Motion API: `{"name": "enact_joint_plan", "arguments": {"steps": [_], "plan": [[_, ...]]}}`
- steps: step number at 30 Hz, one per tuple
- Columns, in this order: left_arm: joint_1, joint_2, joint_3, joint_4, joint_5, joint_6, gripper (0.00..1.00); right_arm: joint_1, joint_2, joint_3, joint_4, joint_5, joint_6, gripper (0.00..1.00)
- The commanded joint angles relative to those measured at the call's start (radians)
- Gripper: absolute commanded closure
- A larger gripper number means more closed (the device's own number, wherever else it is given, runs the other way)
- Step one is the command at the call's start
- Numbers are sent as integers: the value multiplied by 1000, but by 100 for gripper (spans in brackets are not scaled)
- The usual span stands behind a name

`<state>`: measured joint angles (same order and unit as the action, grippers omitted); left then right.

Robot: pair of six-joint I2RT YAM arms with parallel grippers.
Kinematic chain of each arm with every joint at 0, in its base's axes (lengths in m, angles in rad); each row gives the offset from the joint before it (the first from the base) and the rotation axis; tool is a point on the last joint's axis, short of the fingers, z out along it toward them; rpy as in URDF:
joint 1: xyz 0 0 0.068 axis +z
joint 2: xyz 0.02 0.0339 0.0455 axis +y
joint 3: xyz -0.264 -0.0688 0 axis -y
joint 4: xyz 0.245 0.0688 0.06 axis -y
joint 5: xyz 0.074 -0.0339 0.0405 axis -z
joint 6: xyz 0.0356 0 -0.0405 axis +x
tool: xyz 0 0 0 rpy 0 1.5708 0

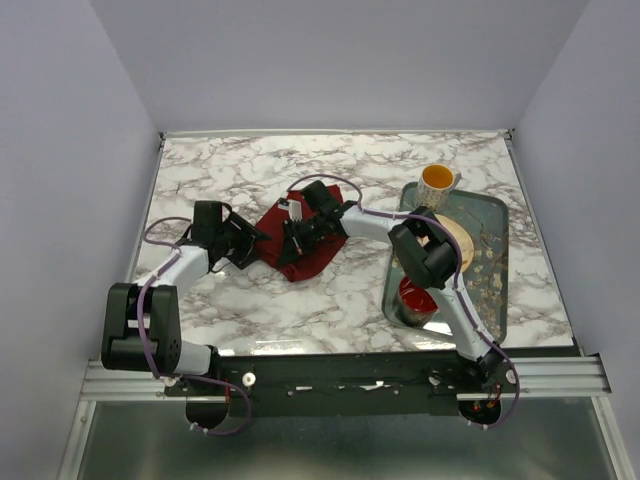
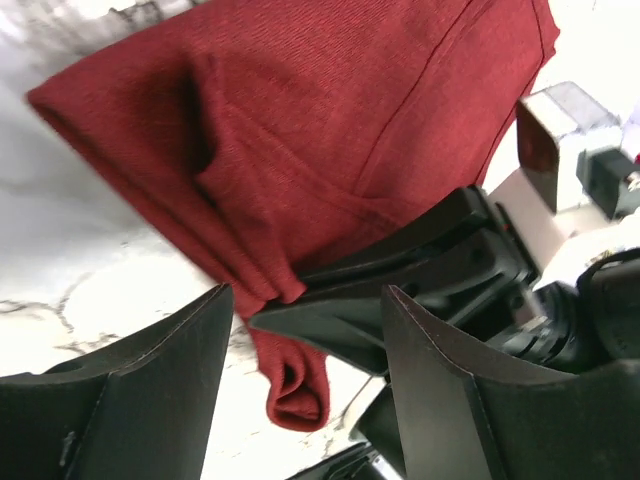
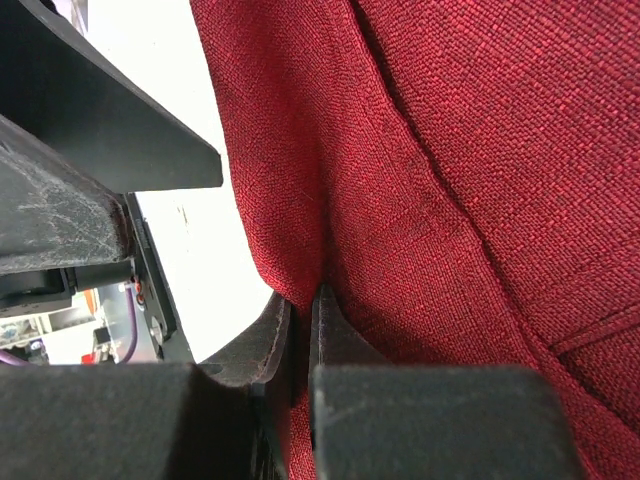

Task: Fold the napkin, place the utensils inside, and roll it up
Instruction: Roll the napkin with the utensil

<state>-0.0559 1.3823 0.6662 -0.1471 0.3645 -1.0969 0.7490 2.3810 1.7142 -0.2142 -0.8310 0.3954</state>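
two robot arms are seen from above over a white marble-patterned table (image 1: 220, 170), meeting at a dark red soft cloth napkin (image 1: 300, 245) that lies bunched left of the table's centre. the left gripper (image 1: 258, 240) is placed at the napkin's left edge and the right gripper (image 1: 292, 238) over its middle, but whether either claw is spread or closed cannot be told from this height.

only in the top view is the right side shown: a dark green rectangular tray (image 1: 500, 215) is seen there, with a white mug with a yellow inside (image 1: 438, 180) at its far corner, a round pale wooden plate (image 1: 460, 240) and a small red bowl (image 1: 415, 300) on it.

in the left wrist view the left claw's two black fingers (image 2: 150, 380) are shown spread wide with nothing gripped. the napkin (image 2: 330, 120) is seen folded, one end curled into a loose roll, and its lower edge is pinched by the right claw's black fingers.

in the right wrist view the pinch is shown close up: the right claw (image 3: 300, 320) is pressed together on a fold of the napkin (image 3: 480, 200), whose woven texture and hem are made out.
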Motion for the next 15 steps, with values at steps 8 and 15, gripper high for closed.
{"name": "enact_joint_plan", "arguments": {"steps": [8,15], "plan": [[-38,31,78,-157,-130,-3,31,6,-17,-33,-13,81,-44,99],[-59,-42,61,-213,-170,2,27,6,-19,-34,-13,95,-56,99]]}}
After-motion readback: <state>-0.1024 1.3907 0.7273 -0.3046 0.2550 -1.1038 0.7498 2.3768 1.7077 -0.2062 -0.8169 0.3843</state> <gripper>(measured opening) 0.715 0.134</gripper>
